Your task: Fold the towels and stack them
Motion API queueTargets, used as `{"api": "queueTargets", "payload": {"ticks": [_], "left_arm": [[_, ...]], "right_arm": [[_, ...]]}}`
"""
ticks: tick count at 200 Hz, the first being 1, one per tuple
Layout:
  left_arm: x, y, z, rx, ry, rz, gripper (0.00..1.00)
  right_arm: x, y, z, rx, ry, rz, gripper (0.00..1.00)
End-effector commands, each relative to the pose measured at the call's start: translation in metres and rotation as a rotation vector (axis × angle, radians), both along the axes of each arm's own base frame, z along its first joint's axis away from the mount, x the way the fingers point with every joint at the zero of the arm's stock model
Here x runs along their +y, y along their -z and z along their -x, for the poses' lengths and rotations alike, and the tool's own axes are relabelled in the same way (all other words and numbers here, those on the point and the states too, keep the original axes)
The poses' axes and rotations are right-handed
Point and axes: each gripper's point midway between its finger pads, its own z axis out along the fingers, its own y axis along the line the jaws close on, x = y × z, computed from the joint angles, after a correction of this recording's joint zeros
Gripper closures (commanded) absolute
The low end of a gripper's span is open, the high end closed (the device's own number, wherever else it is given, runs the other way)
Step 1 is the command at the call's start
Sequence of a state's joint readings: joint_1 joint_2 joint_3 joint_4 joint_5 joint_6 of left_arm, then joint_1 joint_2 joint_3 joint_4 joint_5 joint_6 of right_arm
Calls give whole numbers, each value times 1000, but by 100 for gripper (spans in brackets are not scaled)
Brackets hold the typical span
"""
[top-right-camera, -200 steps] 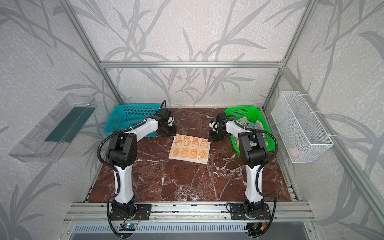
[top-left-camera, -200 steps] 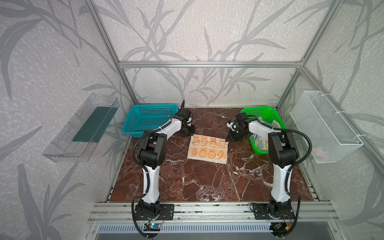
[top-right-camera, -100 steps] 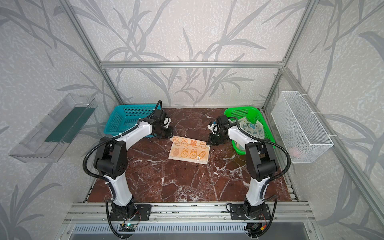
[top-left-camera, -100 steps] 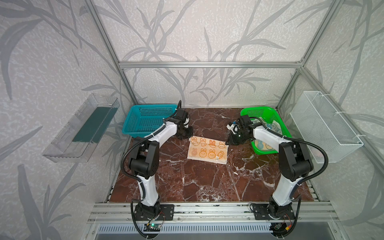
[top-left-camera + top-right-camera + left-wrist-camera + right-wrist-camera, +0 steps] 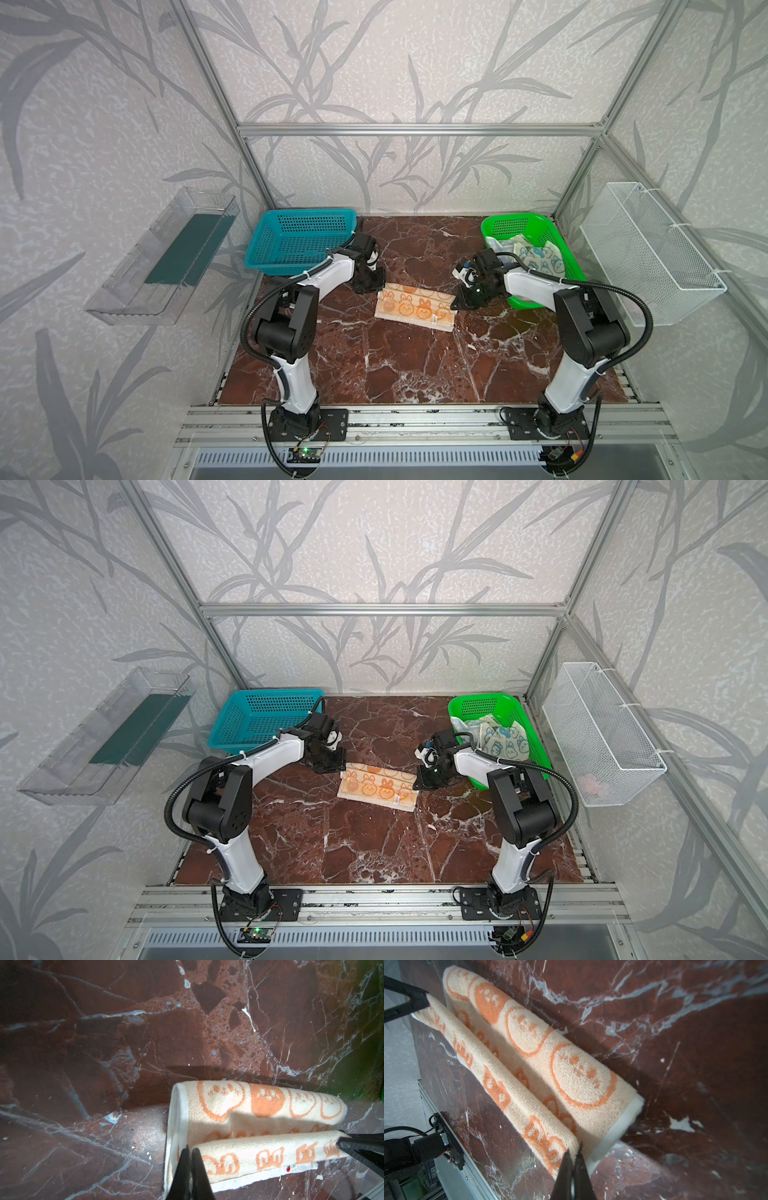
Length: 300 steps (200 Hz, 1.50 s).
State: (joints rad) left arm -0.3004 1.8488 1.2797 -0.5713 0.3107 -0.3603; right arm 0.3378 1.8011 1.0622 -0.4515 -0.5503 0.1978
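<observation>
Partly hidden towel (image 5: 228,1105) corners, fingers (image 5: 182,1167) cropped

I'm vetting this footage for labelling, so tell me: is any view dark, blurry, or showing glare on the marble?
Left wrist view: dim edges, the orange towel brightly lit with a shadow behind it. Right wrist view: orange towel sharp, marble table around it soft. Both top views: even light, sharp, a green reflection on the marble table beside the green basket.

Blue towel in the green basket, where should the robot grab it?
Pinch a raised fold of the blue towel from straight above: it lies crumpled, and the walls of the green basket block a sideways reach.
</observation>
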Motion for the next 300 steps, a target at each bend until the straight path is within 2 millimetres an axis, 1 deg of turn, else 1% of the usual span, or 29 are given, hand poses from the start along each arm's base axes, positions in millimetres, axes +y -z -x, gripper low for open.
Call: {"api": "queueTargets", "payload": {"ticks": [1, 17, 28, 45, 61, 100, 134, 156, 177, 187, 199, 207, 218, 235, 258, 262, 264, 267, 272, 276, 284, 297, 300], "left_arm": [[23, -5, -6, -39, -54, -88, 100], [23, -5, -4, -36, -48, -99, 100], [23, -10, -5, -39, -44, -102, 100], [22, -15, -5, -36, -32, -101, 100], [22, -14, -2, -18, -23, -102, 100], [22, -6, 6, 12, -26, -95, 100], [21, 2, 7, 34, -28, -99, 100], [17, 8, 9, 45, -21, -100, 100], [14, 12, 13, 58, -7, -107, 97], [14, 14, 15, 63, -3, -117, 92], [12, 16, 16, 72, 4, -120, 91], [12, 16, 16, 75, 6, -123, 88], [12, 16, 16, 79, 6, -128, 83], [12, 13, 15, 73, 9, -133, 81], [15, 1, 13, 52, 6, -151, 68], [15, -1, 13, 48, 6, -151, 66], [15, -3, 12, 45, 5, -152, 64], [15, -5, 12, 40, 5, -151, 61], [15, -10, 11, 34, 3, -154, 60], [16, -13, 10, 28, 1, -156, 55], [16, -23, 8, 12, -2, -154, 48], [11, -42, 5, -19, -9, -122, 45], [9, -46, 4, -25, -9, -110, 36]], "right_arm": [[-13, 4, 11, 20, 25, 64, 100], [-13, 3, 12, 12, 25, 66, 100], [-14, 1, 12, 7, 26, 67, 100], [-14, -7, 12, -9, 24, 67, 100], [-16, -10, 13, -17, 20, 75, 100], [-18, 1, 23, 4, 7, 99, 100], [-17, 18, 33, 35, 1, 114, 100], [-14, 23, 35, 42, -2, 113, 100], [-11, 25, 35, 46, -7, 114, 96], [-9, 25, 35, 44, -12, 116, 93], [-7, 26, 36, 44, -19, 120, 92], [-5, 25, 36, 44, -22, 119, 90], [-2, 23, 36, 39, -28, 119, 86], [0, 20, 38, 35, -37, 122, 77], [2, 5, 39, 14, -40, 114, 64], [2, 4, 40, 14, -41, 116, 61], [2, 4, 40, 15, -42, 117, 59], [2, -4, 39, -4, -41, 108, 56], [2, -10, 39, -15, -40, 107, 52], [2, -15, 39, -22, -38, 103, 49], [2, -24, 39, -38, -36, 98, 43], [1, -39, 40, -67, -24, 91, 32], [0, -43, 40, -73, -20, 88, 29]]}}
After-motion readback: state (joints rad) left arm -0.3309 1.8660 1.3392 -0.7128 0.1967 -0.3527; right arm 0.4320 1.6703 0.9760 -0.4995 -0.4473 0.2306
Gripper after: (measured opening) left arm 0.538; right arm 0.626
